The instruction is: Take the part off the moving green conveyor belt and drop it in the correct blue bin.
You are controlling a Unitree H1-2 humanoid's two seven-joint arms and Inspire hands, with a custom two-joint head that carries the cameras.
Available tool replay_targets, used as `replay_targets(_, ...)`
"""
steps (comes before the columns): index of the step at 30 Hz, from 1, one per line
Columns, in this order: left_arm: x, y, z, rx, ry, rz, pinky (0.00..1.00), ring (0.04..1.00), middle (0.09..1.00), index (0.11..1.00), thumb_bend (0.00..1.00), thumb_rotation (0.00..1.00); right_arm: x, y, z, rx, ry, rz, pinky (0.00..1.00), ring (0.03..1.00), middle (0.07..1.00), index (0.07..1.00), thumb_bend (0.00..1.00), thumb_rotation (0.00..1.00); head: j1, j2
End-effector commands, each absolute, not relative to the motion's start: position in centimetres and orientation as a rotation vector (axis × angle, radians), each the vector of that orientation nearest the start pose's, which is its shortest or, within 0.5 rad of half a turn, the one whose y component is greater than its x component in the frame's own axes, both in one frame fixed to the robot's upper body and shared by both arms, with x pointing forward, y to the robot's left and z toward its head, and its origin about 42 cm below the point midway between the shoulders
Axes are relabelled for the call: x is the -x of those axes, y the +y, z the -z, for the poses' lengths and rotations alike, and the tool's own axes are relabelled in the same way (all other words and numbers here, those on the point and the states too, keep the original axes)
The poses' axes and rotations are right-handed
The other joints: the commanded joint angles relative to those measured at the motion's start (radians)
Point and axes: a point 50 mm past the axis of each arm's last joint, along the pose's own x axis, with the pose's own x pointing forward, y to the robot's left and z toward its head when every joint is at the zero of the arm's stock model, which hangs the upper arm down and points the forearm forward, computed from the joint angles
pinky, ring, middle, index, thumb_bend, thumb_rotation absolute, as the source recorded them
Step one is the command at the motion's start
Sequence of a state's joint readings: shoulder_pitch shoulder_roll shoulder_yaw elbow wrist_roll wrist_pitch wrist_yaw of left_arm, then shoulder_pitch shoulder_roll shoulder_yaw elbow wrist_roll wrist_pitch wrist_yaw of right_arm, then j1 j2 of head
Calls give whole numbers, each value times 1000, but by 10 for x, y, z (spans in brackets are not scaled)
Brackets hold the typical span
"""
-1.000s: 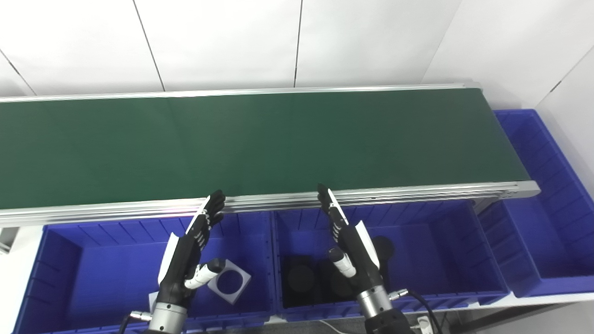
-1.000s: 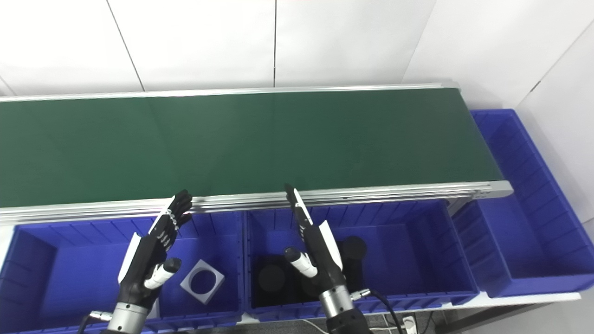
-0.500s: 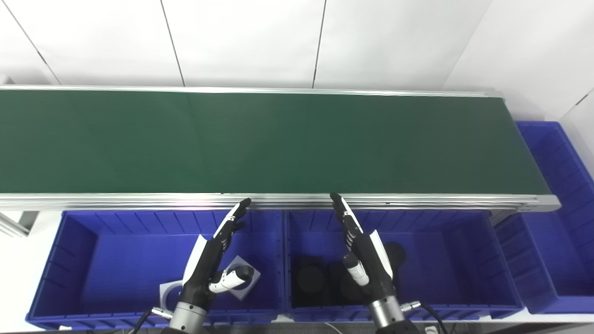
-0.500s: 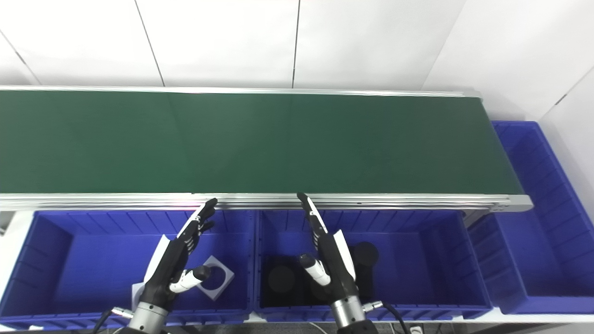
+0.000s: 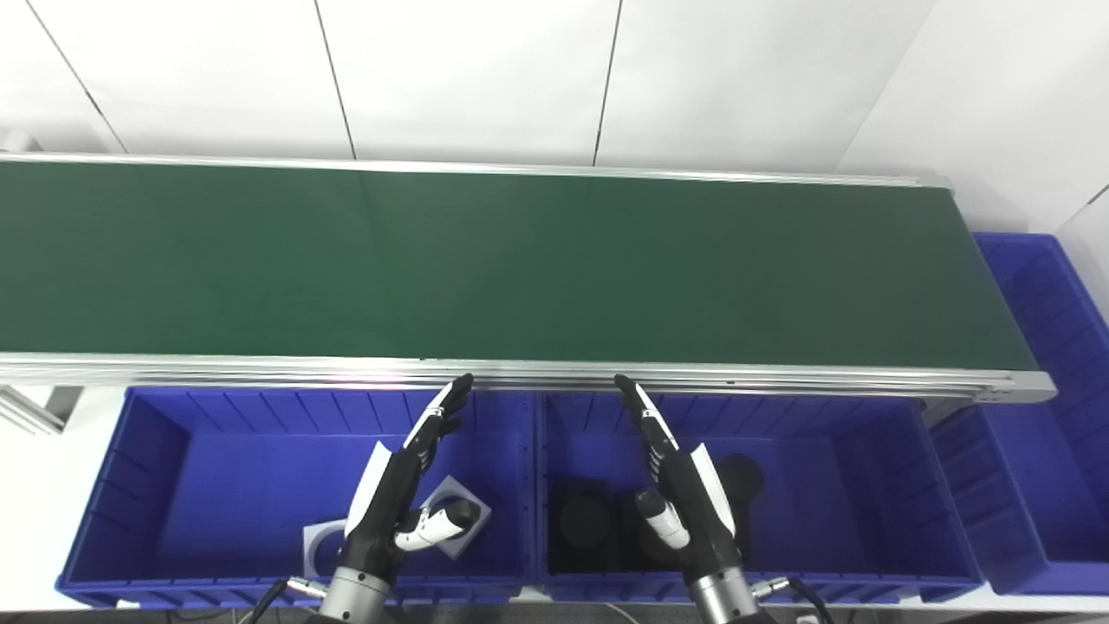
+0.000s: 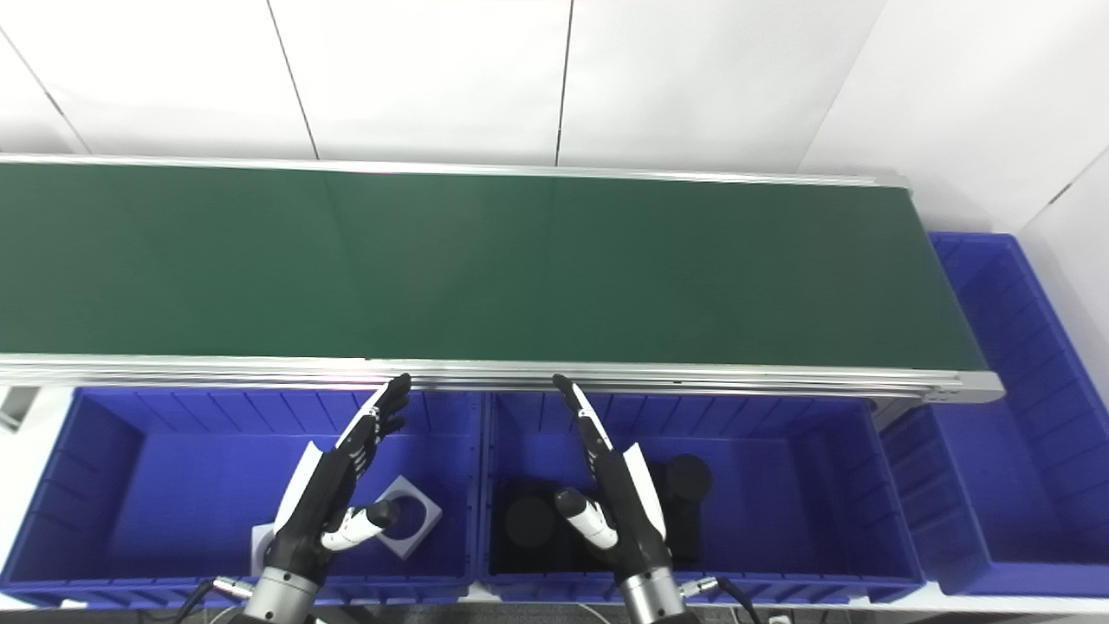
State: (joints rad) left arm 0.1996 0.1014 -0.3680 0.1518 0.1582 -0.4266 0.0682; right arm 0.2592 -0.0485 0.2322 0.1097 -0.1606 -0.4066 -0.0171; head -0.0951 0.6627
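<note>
The green conveyor belt [image 5: 520,260] runs across the view with no part on it. My left hand [image 5: 400,485] hovers open over the left blue bin [image 5: 156,451], fingers stretched toward the belt's near rail. Over the middle blue bin [image 5: 866,468] my right hand [image 5: 684,485] is likewise open and holds nothing. Grey square plates with round holes [image 5: 459,518] lie in the left bin, partly behind my left hand. Black round parts [image 5: 582,520] sit in the middle bin.
A third blue bin [image 5: 1040,451] stands at the belt's right end. The aluminium rail [image 5: 260,368] edges the belt just beyond my fingertips. White wall panels rise behind the belt.
The camera has shifted, so the whole scene sits further right and level. Both hands stay open over their bins, and no part has come onto the belt.
</note>
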Motion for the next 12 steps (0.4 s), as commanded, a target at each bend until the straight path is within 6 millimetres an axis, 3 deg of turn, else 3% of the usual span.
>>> replay_targets(1,-190,155,-43,-144,-165,321,903,941,952,926,956,838,-180,-170,-41,112,-129,-206,1000,982,979,963,997,998,0,0)
replay_targets(12,-189,152,-43,-145,-169,326,894,938,948,922,945,837,-177,-171,-41,107,-126,-199,1000,979,976,958,1000,996,18,-14)
